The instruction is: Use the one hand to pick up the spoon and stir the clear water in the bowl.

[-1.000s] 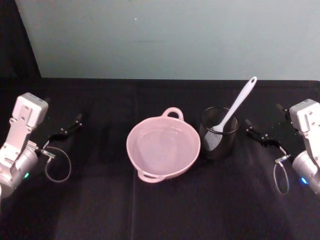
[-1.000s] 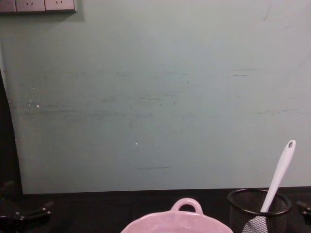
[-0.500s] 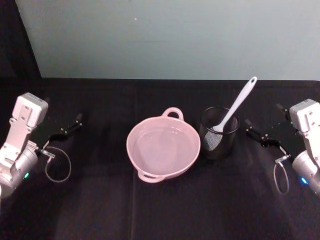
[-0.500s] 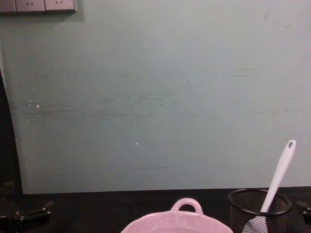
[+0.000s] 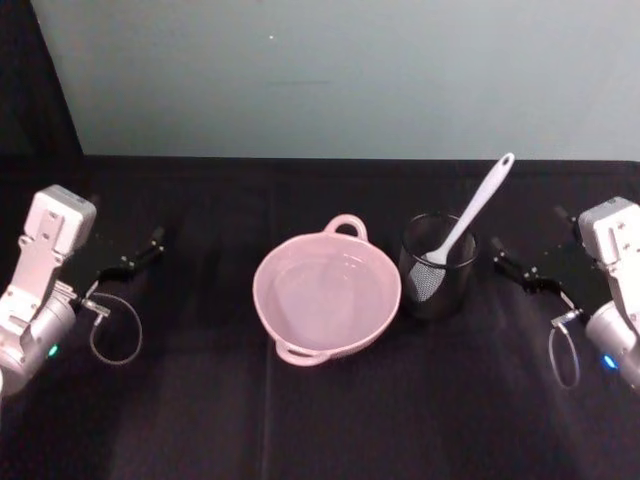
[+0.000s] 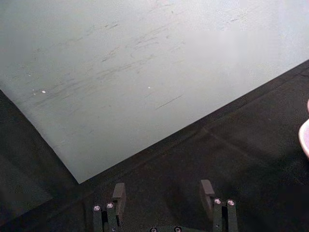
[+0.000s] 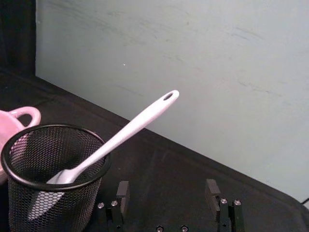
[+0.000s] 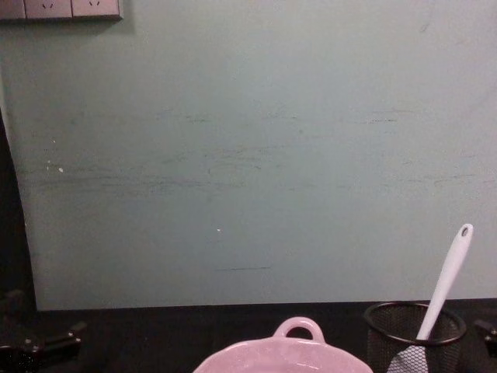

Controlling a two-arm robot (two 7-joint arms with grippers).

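Spoon (image 5: 471, 213) leans in mesh cup (image 5: 446, 290), seemingly ungripped.

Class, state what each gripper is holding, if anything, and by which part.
Nothing is held. The left gripper and right gripper are both open and empty; the spoon stands untouched in the mesh cup.

I see a lab test bench. Black cloth (image 5: 210, 420) covers the table (image 5: 330, 190); the plain wall (image 8: 248, 155) behind carries sockets (image 8: 60, 8).
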